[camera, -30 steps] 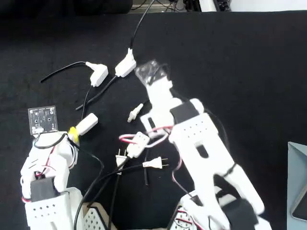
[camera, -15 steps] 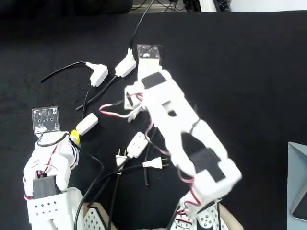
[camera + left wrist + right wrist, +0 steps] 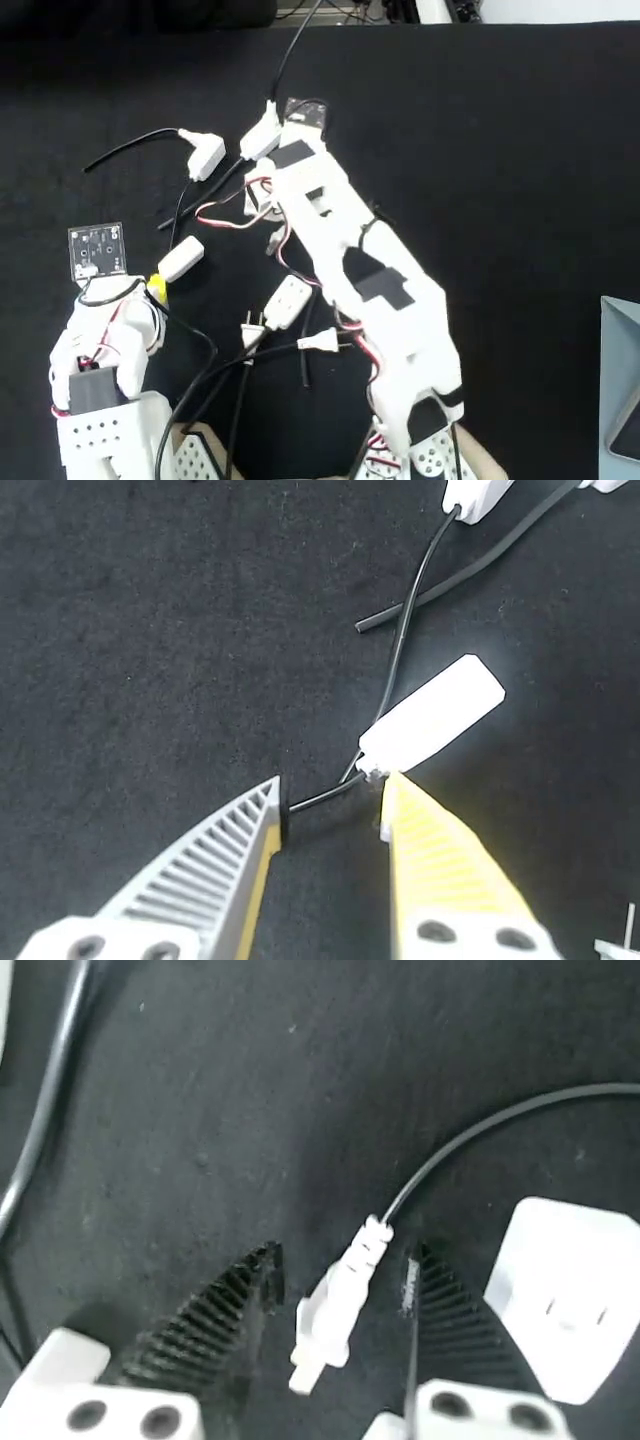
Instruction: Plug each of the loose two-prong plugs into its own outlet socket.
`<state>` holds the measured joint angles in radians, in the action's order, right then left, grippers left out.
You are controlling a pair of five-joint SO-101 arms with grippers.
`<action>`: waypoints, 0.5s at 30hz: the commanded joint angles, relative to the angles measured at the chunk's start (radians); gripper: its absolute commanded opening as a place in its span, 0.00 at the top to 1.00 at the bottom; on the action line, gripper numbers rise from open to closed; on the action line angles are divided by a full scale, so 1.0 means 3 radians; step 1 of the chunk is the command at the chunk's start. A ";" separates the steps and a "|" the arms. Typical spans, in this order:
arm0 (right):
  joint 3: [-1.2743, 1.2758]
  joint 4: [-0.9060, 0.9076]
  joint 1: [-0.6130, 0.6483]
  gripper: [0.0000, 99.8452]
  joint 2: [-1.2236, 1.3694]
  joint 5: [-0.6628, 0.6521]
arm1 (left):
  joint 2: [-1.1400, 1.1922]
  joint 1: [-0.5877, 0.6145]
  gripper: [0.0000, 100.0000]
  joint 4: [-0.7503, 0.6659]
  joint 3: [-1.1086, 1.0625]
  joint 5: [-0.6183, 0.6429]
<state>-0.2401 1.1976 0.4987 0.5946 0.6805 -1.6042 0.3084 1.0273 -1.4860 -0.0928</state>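
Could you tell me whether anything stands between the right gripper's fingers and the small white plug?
Nothing visible does: the plug lies between the fingers of the open right gripper, touching neither; the socket block sits outside them.

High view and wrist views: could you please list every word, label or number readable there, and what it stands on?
No text can be read.
The small dark square board in the high view carries pale marks, too small to read.
The white plastic outlet socket shows two slots, no print.
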 commanded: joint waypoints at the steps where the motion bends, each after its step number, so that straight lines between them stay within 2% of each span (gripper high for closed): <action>1: -0.0197 0.0026 0.0056 0.81 0.0049 0.0077 | -0.0026 0.0028 0.83 -0.0056 0.0023 -0.0026; 15: -0.0202 0.0281 0.0184 0.81 0.0079 0.0133 | -0.0026 0.0028 0.83 -0.0061 0.0023 -0.0026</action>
<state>-0.2509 1.2774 0.5370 0.6237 0.7050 -1.6042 0.3084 1.0273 -1.4860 -0.0928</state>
